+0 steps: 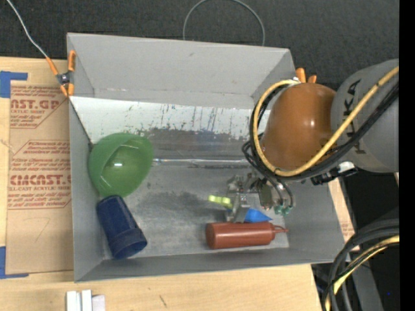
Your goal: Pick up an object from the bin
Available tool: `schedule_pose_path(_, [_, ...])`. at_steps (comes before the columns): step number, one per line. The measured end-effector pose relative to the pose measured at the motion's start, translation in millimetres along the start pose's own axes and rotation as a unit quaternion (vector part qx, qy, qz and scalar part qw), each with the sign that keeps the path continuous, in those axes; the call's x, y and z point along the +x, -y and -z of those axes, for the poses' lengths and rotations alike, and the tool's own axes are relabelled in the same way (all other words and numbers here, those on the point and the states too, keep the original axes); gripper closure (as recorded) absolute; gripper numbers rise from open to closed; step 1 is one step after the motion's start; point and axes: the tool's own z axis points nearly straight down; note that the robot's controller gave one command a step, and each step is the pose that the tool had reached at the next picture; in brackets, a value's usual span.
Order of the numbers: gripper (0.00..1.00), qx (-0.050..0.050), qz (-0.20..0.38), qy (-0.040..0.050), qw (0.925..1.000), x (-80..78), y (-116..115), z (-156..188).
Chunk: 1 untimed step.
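Camera view, first worry: The gripper [257,199] hangs low among three things that lie close together. It could bump the red bottle [240,234] at its 6 o'clock. The bottle is round, so I think it may roll away.
Camera view, second worry: The small blue piece [257,216] just below the gripper and the thin yellow-green piece [220,201] at its 9 o'clock are tiny. They could slip out, or get pushed along the floor of the bin [175,70].
Camera view, third worry: Two things could get pinched at once, because they lie so near each other.
Arm pose: The arm comes in from 3 o'clock. Its fat orange-brown cover [295,128] sits at the gripper's 1 o'clock. The wrist points down at the floor.
Gripper state: I cannot tell if it is wide or narrow, or if it holds anything.
Thing to pick: The blue piece and the yellow-green piece are nearest. Both lie at about 4 o'clock in the bin.
Far things: The green bowl [120,164] at 9 o'clock and the blue cup [120,227] at 8 o'clock are well apart from the gripper.
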Motion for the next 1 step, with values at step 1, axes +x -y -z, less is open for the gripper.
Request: schedule_pose_path(1, [1.00, -0.001, -0.021, -0.0033, 0.9998, 0.2, -1.4, 89.4])
